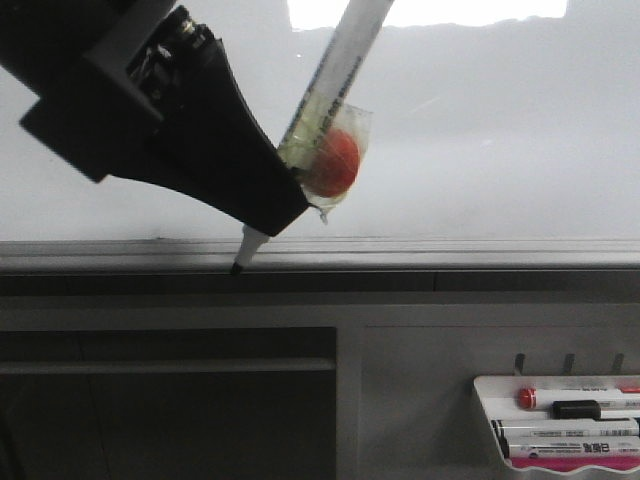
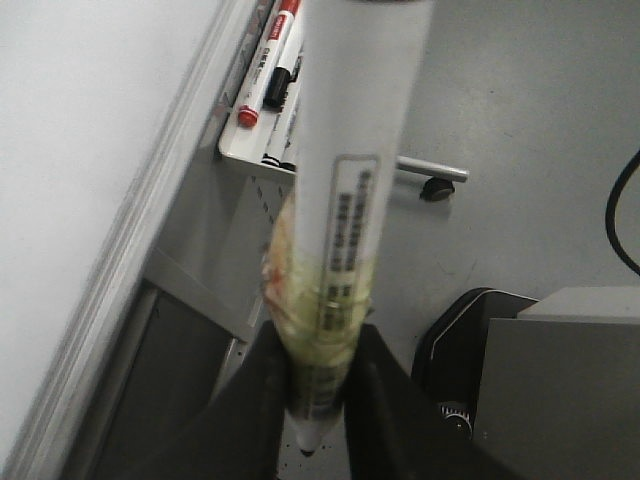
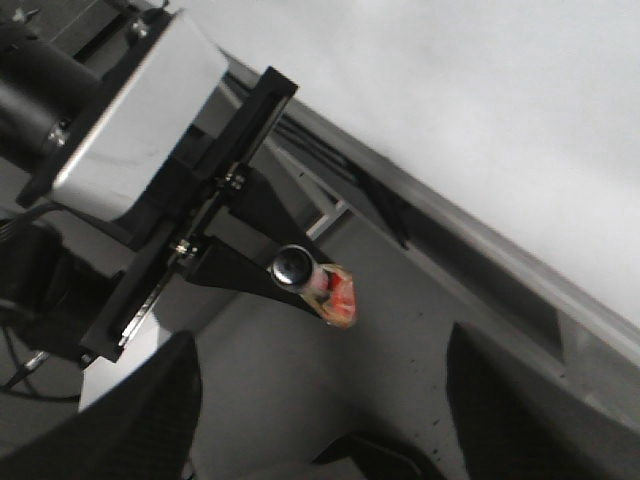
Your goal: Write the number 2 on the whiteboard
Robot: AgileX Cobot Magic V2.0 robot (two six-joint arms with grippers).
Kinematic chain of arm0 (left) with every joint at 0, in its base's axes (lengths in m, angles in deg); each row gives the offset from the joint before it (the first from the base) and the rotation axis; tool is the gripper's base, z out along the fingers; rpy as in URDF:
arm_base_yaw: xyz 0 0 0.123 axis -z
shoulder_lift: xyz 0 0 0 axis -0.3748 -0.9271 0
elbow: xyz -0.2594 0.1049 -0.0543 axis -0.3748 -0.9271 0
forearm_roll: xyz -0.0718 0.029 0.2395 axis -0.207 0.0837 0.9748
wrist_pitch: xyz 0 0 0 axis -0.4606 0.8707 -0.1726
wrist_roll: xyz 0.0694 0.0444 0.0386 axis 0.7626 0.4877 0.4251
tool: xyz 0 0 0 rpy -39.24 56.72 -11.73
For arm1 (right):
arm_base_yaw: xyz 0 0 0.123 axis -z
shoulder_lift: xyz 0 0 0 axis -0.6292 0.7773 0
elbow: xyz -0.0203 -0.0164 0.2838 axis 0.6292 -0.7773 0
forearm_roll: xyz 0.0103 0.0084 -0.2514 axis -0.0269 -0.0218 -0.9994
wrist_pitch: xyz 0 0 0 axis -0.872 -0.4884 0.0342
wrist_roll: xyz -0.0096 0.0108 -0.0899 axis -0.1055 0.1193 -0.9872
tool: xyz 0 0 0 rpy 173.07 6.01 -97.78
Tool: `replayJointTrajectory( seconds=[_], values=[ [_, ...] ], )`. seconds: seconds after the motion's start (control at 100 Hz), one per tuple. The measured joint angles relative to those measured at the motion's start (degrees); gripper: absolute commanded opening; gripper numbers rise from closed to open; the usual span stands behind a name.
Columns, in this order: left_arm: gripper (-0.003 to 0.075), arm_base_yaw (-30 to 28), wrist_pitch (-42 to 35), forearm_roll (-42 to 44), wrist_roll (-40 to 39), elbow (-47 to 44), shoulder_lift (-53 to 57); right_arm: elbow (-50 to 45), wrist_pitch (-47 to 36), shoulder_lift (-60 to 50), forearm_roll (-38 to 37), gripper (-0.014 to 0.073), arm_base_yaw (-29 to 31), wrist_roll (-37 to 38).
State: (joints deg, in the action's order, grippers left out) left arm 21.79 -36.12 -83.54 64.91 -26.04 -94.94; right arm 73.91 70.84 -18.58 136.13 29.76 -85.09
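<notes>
Whiteboard [image 1: 480,130] behind left gripper [image 1: 262,215], clamped on marker [image 1: 335,70]; right gripper [image 3: 320,400] spread.

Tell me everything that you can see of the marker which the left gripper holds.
The marker is a long white pen with black print along its barrel and an uncapped dark tip. Yellowish clear tape binds a small red-orange thing to its side. The left gripper is shut on its lower barrel. It is tilted, tip down, at the grey rail under the whiteboard. No line shows on the board.
</notes>
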Motion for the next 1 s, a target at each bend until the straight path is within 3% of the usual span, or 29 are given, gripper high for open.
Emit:
replayJointTrajectory(
  seconds=[0.18, 0.4, 0.77, 0.86, 1.0],
  values=[
    [-0.002, 0.9, -0.6, 0.97, -0.55, 0.25, 0.0, 5.72, 4.84, 8.9, -0.12, 0.0465, -3.55, -0.14],
    [-0.002, 0.92, -0.82, 1.42, -0.59, 1.96, 0.0, 9.21, 4.92, 15.55, -0.85, 0.0465, -9.17, -0.14],
    [-0.002, 0.92, -0.82, 1.87, -0.68, 2.2, 0.0, 10.29, 1.78, 19.67, -2.05, 0.046, -13.52, -0.43],
    [-0.002, 0.92, -0.82, 2.26, -0.68, 2.2, 0.0, 10.31, 1.13, 20.56, -2.13, 0.0383, -13.94, -0.57],
    [-0.002, 0.92, -0.71, 3.31, -0.68, 2.2, 0.0, 10.31, 0.21, 21.22, -2.53, 0.0182, -13.94, -0.62]
  ],
)
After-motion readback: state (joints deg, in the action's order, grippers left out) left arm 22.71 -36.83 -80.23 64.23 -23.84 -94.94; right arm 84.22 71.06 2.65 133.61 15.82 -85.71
